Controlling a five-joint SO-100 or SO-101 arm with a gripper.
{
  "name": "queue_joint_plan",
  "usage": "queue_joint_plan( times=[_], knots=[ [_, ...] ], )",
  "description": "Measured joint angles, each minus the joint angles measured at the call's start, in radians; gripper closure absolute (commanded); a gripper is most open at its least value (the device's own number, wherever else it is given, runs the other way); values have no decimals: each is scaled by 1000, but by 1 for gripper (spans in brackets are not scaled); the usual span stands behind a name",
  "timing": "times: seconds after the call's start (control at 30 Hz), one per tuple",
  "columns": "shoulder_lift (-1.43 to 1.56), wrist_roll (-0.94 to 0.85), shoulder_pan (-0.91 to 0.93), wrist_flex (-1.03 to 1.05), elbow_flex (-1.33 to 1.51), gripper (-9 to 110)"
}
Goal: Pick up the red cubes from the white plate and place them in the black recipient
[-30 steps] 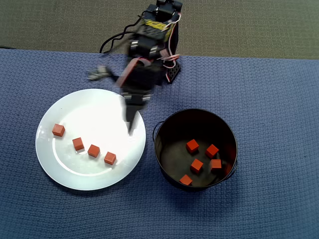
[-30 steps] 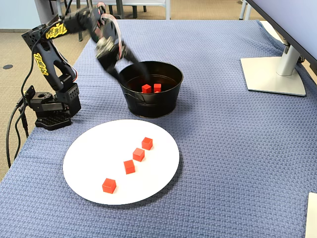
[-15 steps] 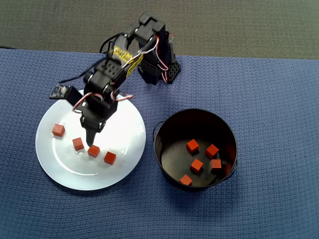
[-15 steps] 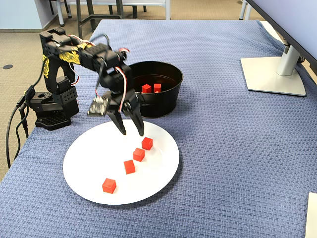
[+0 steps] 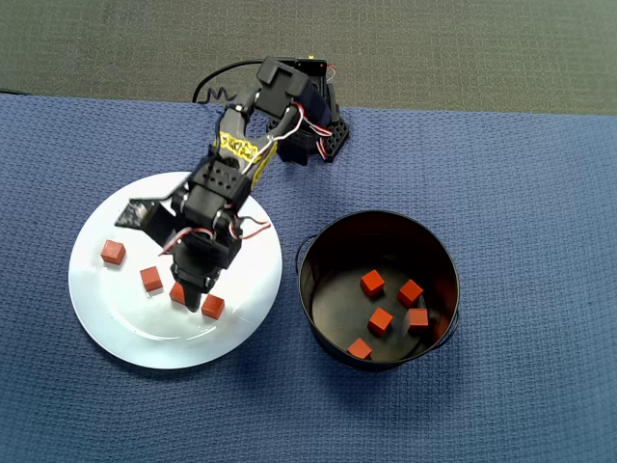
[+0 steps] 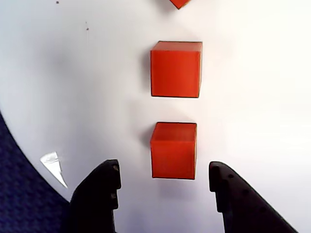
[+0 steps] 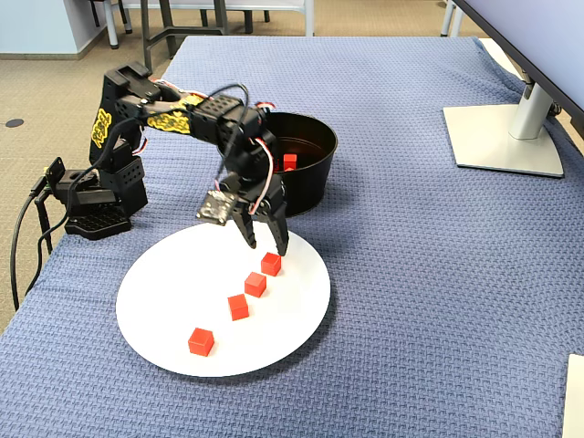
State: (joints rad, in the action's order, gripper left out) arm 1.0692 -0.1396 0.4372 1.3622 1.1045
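Observation:
The white plate [image 5: 135, 333] [image 7: 173, 283] [image 6: 73, 73] holds a row of several red cubes. My gripper [image 5: 199, 301] [image 7: 265, 243] [image 6: 164, 170] hangs open just above the end of the row nearest the black recipient. In the wrist view the closest cube [image 6: 174, 150] sits just ahead of the fingertips, centred in the gap and untouched, with another cube [image 6: 176, 69] beyond it. In the overhead view the end cube [image 5: 213, 307] shows beside the fingers. The black recipient [image 5: 378, 214] [image 7: 306, 192] stands right of the plate with several cubes [image 5: 372, 283] inside.
The arm's base [image 5: 310, 135] [image 7: 96, 205] stands at the cloth's far edge in the overhead view. A blue woven cloth [image 5: 521, 193] covers the table. A monitor stand [image 7: 506, 137] sits at the right of the fixed view.
The arm swung from beside the black recipient out over the plate and came down onto the row of cubes. The open fingers now straddle the end cube's line.

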Motion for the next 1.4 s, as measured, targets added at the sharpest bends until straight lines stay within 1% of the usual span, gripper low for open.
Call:
queue_joint_plan(
  times=[0.2,0.4,0.53,0.73,0.97,1.13,1.4],
  knots=[
    [-77,0,-17,0,-51,87],
    [-132,0,-18,6,-106,90],
    [-141,-17,-29,15,-107,92],
    [-156,-55,-37,17,-107,91],
    [-175,-83,-35,17,-107,93],
    [-201,-94,-35,17,-109,101],
    [-196,-92,-35,26,-117,101]
  ],
)
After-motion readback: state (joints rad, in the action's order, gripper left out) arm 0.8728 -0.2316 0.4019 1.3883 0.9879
